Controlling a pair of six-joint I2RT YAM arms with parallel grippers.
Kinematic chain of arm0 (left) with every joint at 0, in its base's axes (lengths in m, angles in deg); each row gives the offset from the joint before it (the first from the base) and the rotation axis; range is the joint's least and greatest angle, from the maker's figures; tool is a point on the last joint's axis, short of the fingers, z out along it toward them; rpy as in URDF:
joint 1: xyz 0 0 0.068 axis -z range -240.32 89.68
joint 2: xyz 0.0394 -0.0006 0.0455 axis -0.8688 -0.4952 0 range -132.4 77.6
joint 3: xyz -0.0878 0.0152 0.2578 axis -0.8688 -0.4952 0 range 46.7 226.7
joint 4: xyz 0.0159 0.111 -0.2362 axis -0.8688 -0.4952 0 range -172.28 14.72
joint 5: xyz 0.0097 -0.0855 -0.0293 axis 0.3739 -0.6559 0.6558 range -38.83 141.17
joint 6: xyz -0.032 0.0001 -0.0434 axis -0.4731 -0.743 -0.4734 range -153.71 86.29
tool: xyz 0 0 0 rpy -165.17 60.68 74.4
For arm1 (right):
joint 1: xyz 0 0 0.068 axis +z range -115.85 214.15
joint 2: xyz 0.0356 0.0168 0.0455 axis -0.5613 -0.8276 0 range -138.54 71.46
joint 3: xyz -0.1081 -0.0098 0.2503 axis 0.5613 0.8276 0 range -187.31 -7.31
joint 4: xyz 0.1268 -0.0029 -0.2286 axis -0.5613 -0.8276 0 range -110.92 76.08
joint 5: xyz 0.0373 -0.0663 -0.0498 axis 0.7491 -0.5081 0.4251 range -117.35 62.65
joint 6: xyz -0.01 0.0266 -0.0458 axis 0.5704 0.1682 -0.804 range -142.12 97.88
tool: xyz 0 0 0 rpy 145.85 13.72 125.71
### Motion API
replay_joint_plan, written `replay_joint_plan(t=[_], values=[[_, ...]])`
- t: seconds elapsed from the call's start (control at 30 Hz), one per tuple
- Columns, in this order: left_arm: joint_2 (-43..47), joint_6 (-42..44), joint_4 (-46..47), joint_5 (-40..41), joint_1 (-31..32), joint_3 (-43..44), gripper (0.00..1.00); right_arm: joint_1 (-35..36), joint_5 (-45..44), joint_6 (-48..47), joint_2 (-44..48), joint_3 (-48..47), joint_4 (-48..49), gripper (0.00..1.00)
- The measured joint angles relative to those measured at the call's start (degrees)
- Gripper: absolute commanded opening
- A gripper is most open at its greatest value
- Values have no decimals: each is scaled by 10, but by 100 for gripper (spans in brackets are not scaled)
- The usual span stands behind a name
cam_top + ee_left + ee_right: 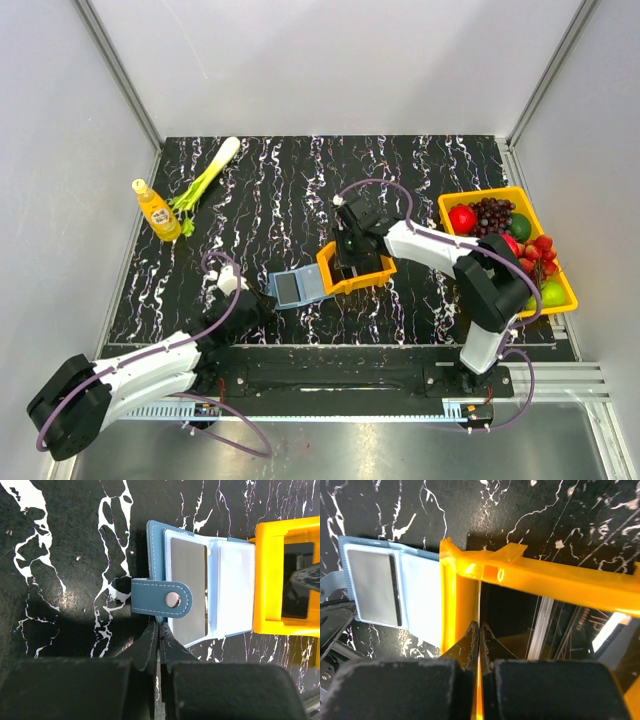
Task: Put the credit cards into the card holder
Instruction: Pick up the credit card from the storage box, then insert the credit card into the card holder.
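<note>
Card holder [232, 590] open just past L fingers [147, 647]; R fingers [465, 647] inside tray [455, 605].

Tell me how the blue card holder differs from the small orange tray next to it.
The card holder is blue and lies opened flat; the tray is orange with raised walls. The card holder shows a silver card in a clear pocket; the tray holds a dark card. Both rest side by side on the black marbled table.

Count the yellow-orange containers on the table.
2: a small tray beside the blue card holder at centre, and a larger fruit-filled bin at the right edge. None appears hidden.
</note>
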Motion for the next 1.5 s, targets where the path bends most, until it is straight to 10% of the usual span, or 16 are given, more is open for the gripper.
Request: replay_joint_plan(t=[0.53, 1.5], values=[[14, 0, -4, 0, 0, 0, 0, 3, -20, 11, 119, 0, 7, 0], [75, 15, 27, -17, 0, -10, 0, 151, -80, 146, -3, -31, 148, 0]])
